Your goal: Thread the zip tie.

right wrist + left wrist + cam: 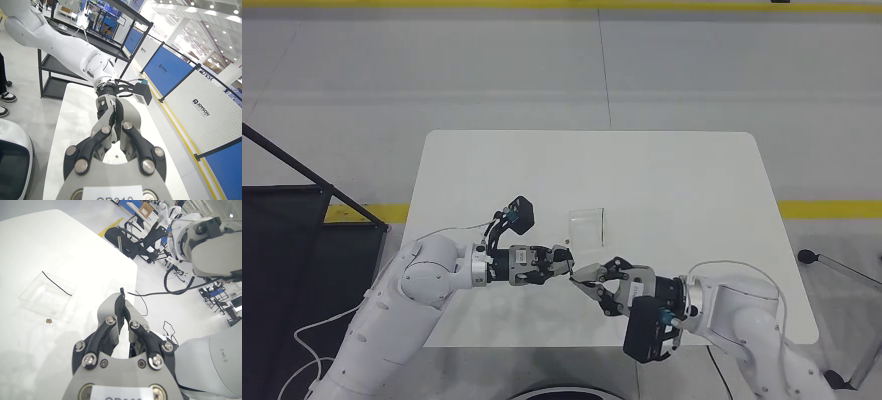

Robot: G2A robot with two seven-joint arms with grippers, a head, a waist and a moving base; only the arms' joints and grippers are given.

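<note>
You saw two arms in glossy white shells, the left arm [432,275] and the right arm [742,300], each carrying a black camera block [519,213] at the wrist. The left gripper [122,297] and right gripper [115,108] each had a grey metal plate [121,374], black links [98,334] on silver screws [88,360], and black ribbed pads [119,306].

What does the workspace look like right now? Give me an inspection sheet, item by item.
Surface: white table, rounded corners.
Job's things: zip tie end pokes from the left gripper; second zip tie lies across the clear tray.
Clutter: small brown crumb beside the tray.
Grippers: left gripper shut on the zip tie; right gripper shut, tip close to the left's.
Cables: black cables on the floor past the table.
Surroundings: partition panels, black rack.
</note>
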